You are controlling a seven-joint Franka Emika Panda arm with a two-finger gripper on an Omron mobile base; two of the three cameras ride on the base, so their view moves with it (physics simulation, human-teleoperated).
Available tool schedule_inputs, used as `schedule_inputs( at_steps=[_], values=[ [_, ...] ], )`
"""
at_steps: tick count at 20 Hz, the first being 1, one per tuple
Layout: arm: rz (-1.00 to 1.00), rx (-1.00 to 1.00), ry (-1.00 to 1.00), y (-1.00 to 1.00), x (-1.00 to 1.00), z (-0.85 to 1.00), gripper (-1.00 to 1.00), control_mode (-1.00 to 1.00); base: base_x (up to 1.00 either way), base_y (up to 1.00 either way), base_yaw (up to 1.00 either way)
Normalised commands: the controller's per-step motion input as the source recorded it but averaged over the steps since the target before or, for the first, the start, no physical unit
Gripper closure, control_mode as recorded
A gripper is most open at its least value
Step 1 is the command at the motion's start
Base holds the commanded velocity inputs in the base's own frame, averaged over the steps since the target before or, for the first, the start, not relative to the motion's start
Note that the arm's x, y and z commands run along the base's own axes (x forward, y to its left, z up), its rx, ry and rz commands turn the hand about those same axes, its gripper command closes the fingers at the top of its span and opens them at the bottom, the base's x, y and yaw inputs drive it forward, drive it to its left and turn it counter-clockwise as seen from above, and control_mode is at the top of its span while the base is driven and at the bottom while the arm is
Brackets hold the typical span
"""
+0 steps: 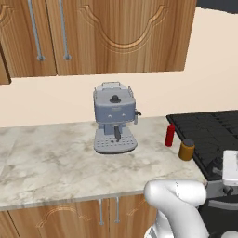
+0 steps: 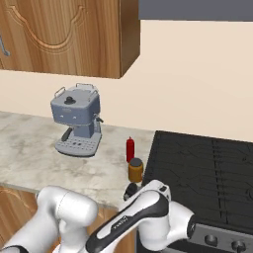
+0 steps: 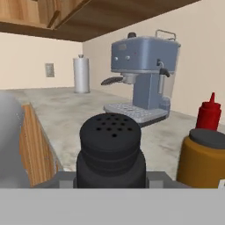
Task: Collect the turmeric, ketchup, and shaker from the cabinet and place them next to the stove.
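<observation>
My gripper [image 3: 111, 178] is shut on the shaker [image 3: 110, 149], a black ribbed shaker with a perforated top, held low by the counter's front edge. In the right base view the shaker [image 2: 131, 190] shows as a small dark shape in front of the turmeric [image 2: 135, 169]. That jar of turmeric [image 3: 204, 158] has a dark lid and stands just right of the shaker. Behind it stands the red ketchup [image 3: 209, 112] bottle. Ketchup [image 1: 170, 135] and turmeric [image 1: 186, 149] both stand upright at the left edge of the black stove [image 1: 209, 132]. The brown cabinet [image 1: 116, 37] hangs above with its doors closed.
A grey-blue coffee machine [image 1: 114, 118] stands at the back of the marble counter [image 1: 46, 162], left of the bottles. A paper towel roll [image 3: 81, 74] and a wall outlet [image 3: 49, 69] lie far along the counter. The stove's knob panel [image 2: 222, 239] faces the base.
</observation>
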Motion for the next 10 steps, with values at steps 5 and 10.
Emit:
schedule_inputs(
  at_steps=[5,10],
  values=[
    [0.0,-0.17,0.01,0.02,0.21,-0.33,1.0,-1.0,0.0,0.0,0.0],
    [0.02,-0.11,0.08,0.09,0.36,-0.32,1.0,-1.0,0.0,0.0,0.0]
  ],
)
